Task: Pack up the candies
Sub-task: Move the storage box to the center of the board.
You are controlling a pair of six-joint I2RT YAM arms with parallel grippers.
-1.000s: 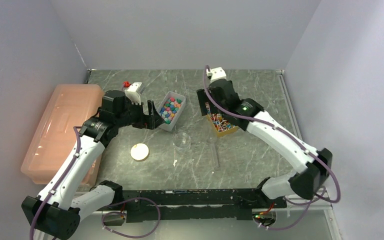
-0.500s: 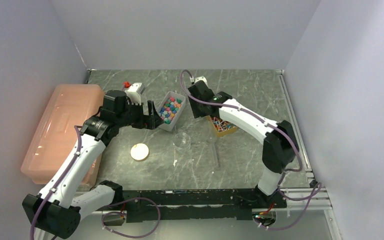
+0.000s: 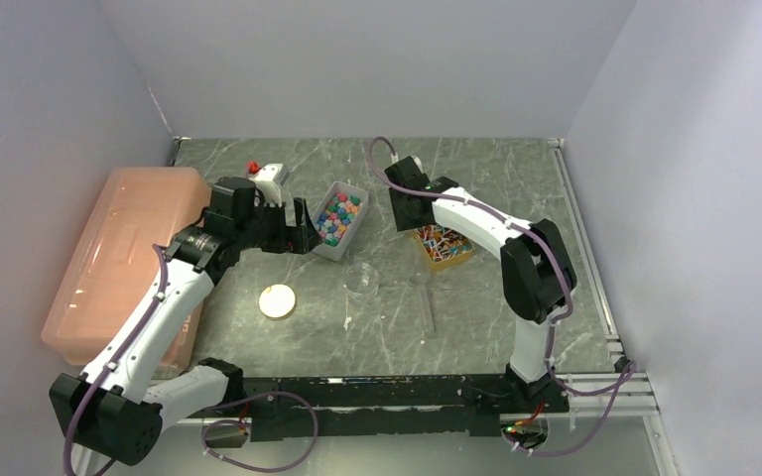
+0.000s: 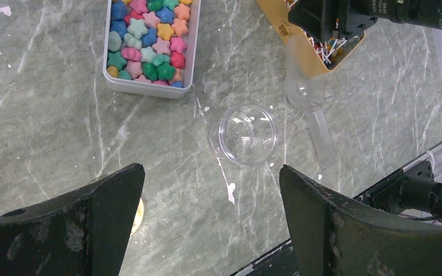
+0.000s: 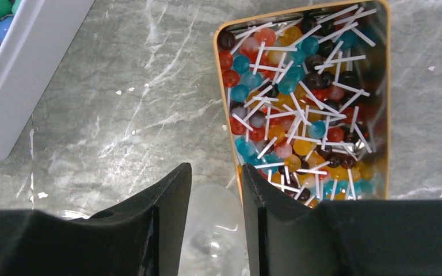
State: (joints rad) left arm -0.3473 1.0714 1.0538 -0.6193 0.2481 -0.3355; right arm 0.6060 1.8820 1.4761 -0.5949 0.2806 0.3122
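Two arms reach over the marbled table (image 4: 52, 132), one on each side of the sweets. The candies (image 4: 149, 40), star-like and rounded pieces in pink, blue, green, red and yellow, all lie heaped in a white tray (image 4: 149, 89) toward the back of the table. The left gripper (image 4: 213, 230) hovers just beside the tray's near end with its jaws spread wide and nothing between them. In its wrist view a clear cup (image 4: 243, 135) stands upright on the table, near the tray but apart from it. A round pale lid (image 3: 278, 300) lies to the left of the cup, and a translucent orange storage bin (image 3: 124, 253) sits along the table's left edge. The right gripper (image 5: 216, 172) hangs at the near-left edge of a yellow box (image 5: 299, 14) filled with lollipops (image 5: 299, 98). Its jaws are drawn in to a slim gap, through which the bowl of a clear scoop (image 4: 316, 123) shows. They do not pinch the scoop.
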